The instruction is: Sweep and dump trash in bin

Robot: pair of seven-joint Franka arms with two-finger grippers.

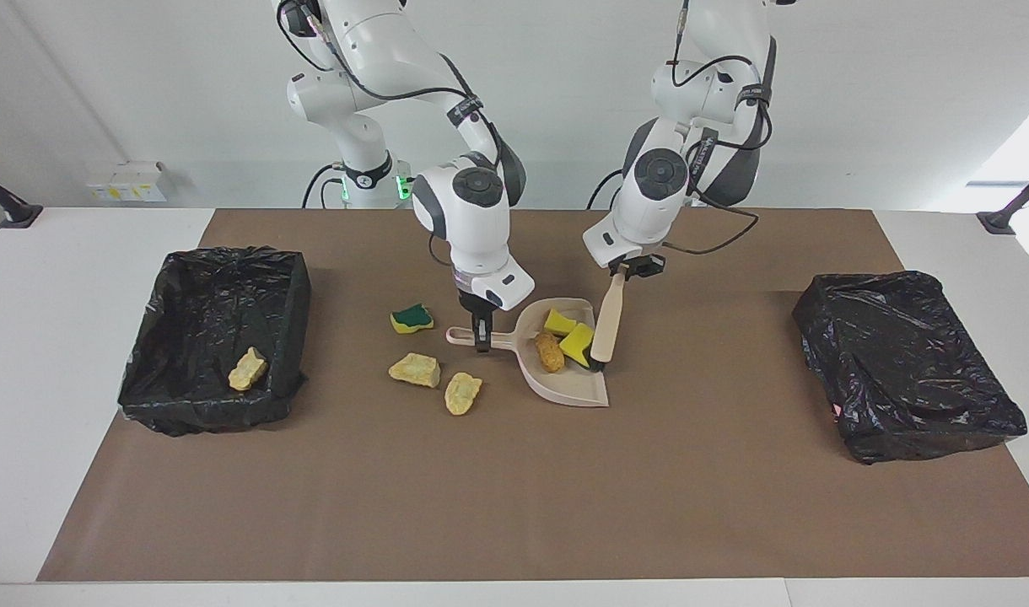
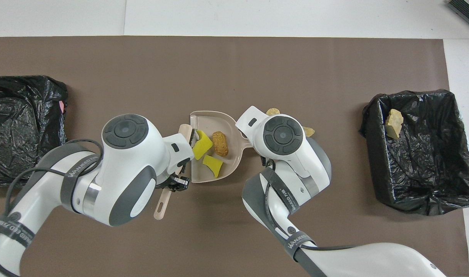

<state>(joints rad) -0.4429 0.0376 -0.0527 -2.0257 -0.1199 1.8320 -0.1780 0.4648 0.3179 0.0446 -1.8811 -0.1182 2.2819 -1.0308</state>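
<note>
My right gripper [image 1: 482, 335] is shut on the handle of the beige dustpan [image 1: 578, 390], which rests on the brown mat. Inside it lie two yellow sponge pieces [image 1: 557, 321] [image 1: 578, 343] and an orange-brown lump [image 1: 549, 351]. The beige brush [image 1: 607, 320] stands with its bristles in the pan's mouth against one sponge [image 2: 202, 139], and my left gripper [image 1: 630, 270] is shut on its handle. A green-topped sponge [image 1: 412, 318] and two tan chunks [image 1: 415, 369] [image 1: 463, 393] lie on the mat beside the pan's handle. The bin [image 1: 211, 413] at the right arm's end holds one tan chunk [image 1: 247, 369].
A second black-lined bin [image 1: 907, 362] sits at the left arm's end of the table. The brown mat [image 1: 514, 506] covers most of the table, with white table showing at both ends.
</note>
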